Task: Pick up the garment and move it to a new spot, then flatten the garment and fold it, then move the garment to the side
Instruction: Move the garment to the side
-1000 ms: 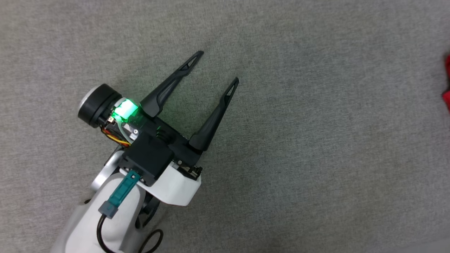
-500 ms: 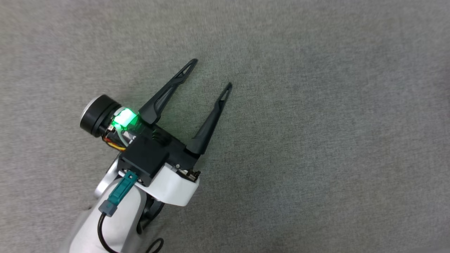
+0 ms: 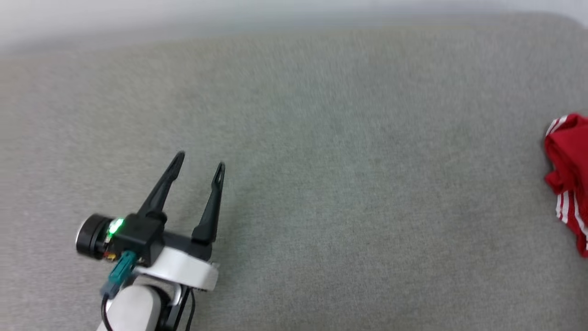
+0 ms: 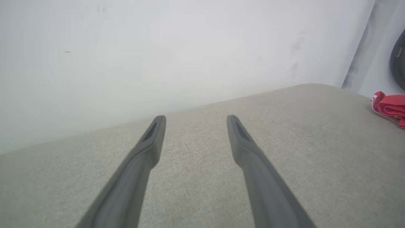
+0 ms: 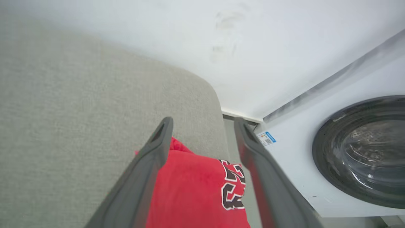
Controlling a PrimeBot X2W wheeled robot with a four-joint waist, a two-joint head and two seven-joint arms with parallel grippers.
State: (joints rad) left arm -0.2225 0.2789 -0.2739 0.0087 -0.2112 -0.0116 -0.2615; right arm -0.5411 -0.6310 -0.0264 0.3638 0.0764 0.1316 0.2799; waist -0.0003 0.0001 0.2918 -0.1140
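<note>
While the left gripper (image 3: 200, 159) hangs over the near left part of the grey cushioned surface (image 3: 344, 184), you can see its two dark fingers spread fairly wide with nothing between them, pointing toward the far edge and the white wall (image 4: 190, 47). A long bare stretch of upholstery lies to its right, so that arm is well apart from the work. The garment (image 3: 567, 156) sits at the surface's right edge, near the rounded far right corner. In the head view it is a bunched red heap with striped trim, cut off by the frame. The right wrist view shows a smoother red panel with the black number. You cannot tell from this whether it is a loose heap waiting to be lifted or a folded bundle already set aside. The scene fits either. The right gripper (image 5: 203, 120) hovers above it with its fingers wide apart and gripping nothing. They do not touch the cloth. The danger lies in that edge. A nudge or drag toward the right could push the cloth off the surface into the gap beside the washing machine (image 5: 294, 164). If the fingers close low, they could pinch one layer only, so the rest would spill open, or they could snag the upholstery. The head view is also smeared, so judge positions there cautiously.
</note>
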